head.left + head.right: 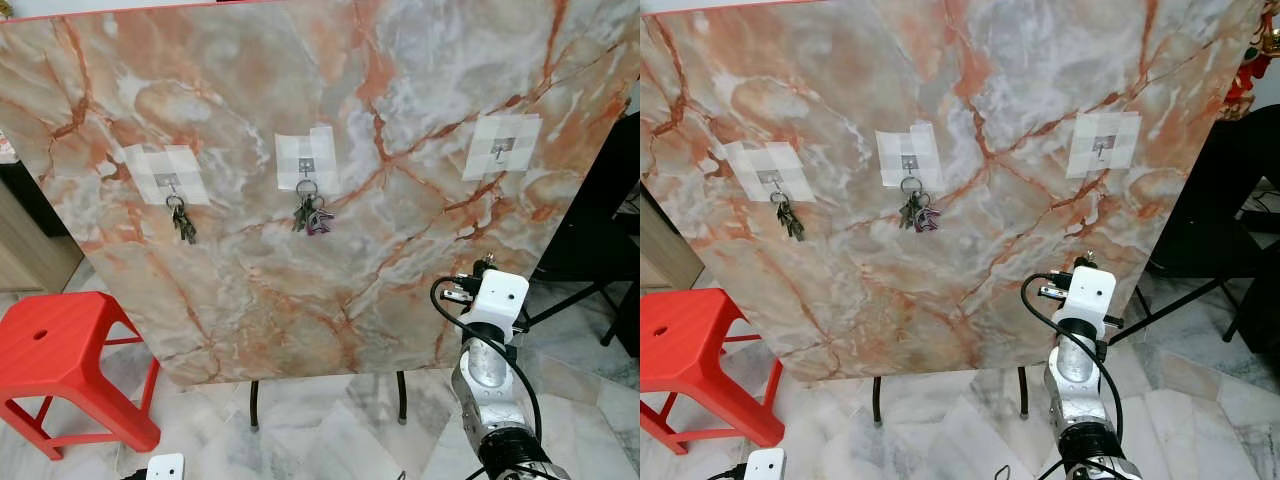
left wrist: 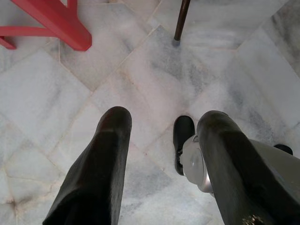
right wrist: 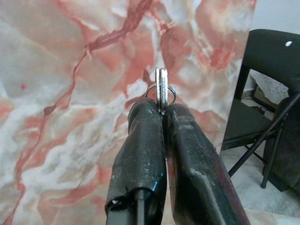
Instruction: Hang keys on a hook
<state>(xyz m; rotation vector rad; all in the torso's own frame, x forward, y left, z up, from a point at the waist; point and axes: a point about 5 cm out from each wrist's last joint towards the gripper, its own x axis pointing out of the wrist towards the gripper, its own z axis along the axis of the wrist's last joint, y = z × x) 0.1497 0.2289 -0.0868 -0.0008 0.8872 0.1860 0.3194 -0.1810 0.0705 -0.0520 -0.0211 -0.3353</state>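
From the head views, we are facing a marble board (image 1: 330,250) with three hooks: key bunches are hanging on the left (image 1: 183,222) and middle (image 1: 311,214) ones, while the right hook (image 1: 501,152) is waiting empty.

In the left wrist view, our left gripper (image 2: 164,136) is hanging spread apart over the floor.

In the right wrist view, our right gripper (image 3: 161,110) is pinching a key ring (image 3: 161,91), raised before the board.

We are reading no writing anywhere.

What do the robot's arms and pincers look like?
The right arm is a shiny silver tube with a white boxy wrist block and a black cable looping beside it. Each pincer has two long black fingers: the right pincer looks scuffed, the left pincer smooth and rounded.
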